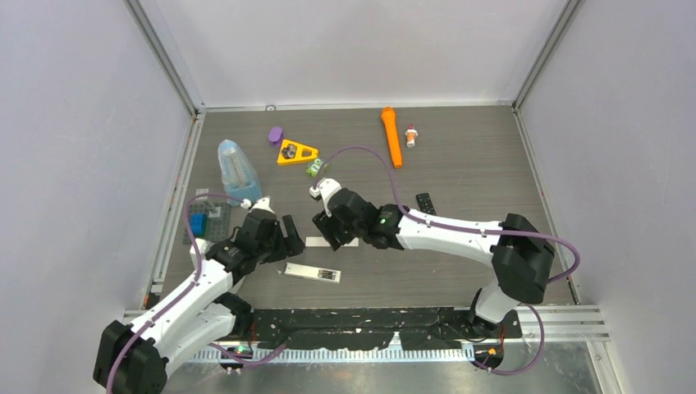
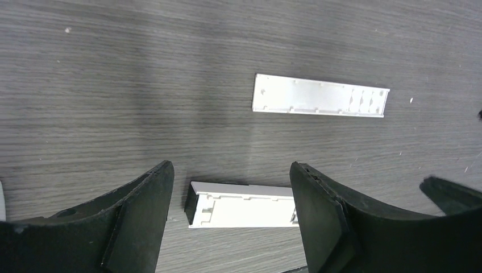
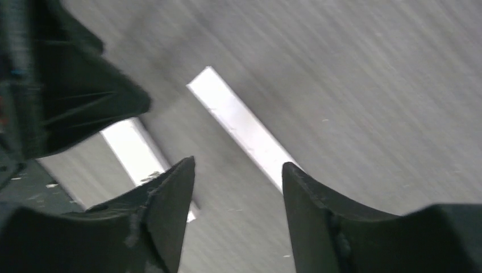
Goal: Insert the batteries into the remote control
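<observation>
The worktop [image 1: 468, 172] is a dark grey board with a wood-grain finish. Near its front edge lies the remote control [image 1: 313, 272], a slim white-silver bar with dark marks on its upper face. A flat white plastic strip [image 2: 320, 95] lies just behind it, not touching it.

Toward the back lie an orange flashlight [image 1: 391, 135], a small white-and-red item [image 1: 411, 135], a purple piece [image 1: 275, 134], a yellow triangular holder [image 1: 296, 153] and a small green item [image 1: 313, 167].

On the left side rest a clear bluish plastic bottle [image 1: 238, 172] and a grey studded baseplate [image 1: 215, 215] carrying a blue block [image 1: 198, 222]. A small black rectangular device [image 1: 425, 203] lies right of centre.
</observation>
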You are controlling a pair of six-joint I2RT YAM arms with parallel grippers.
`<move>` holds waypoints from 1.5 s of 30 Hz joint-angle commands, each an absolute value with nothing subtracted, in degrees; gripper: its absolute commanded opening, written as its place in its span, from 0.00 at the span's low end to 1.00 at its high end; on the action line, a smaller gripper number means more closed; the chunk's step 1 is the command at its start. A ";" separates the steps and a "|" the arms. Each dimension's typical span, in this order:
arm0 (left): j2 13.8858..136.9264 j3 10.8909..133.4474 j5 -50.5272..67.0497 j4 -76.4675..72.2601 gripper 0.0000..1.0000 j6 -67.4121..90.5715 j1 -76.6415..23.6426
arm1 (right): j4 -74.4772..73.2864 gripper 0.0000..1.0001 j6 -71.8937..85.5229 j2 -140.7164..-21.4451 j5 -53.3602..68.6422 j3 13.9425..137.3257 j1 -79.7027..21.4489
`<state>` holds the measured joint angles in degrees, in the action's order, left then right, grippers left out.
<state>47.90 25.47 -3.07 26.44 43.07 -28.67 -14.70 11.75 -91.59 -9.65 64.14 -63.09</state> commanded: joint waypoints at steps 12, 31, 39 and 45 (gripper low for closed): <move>46.41 28.91 -4.97 26.82 0.79 44.82 -20.08 | -32.64 0.77 -19.51 -111.02 4.10 81.93 -56.62; 46.96 28.07 2.49 25.65 0.77 41.67 -16.84 | -46.93 0.47 -25.39 -123.91 6.97 92.31 -56.69; 44.63 26.62 3.29 24.79 0.76 41.97 -16.85 | -43.25 0.31 -21.87 -122.65 4.48 90.38 -56.61; 42.28 25.05 4.08 23.52 0.76 43.07 -16.84 | -34.93 0.28 -17.40 -116.60 4.74 85.54 -55.64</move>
<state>43.92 26.02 2.66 26.52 42.98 -17.12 -41.78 -20.82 -120.36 6.07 89.80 -56.42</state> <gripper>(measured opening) 0.763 0.384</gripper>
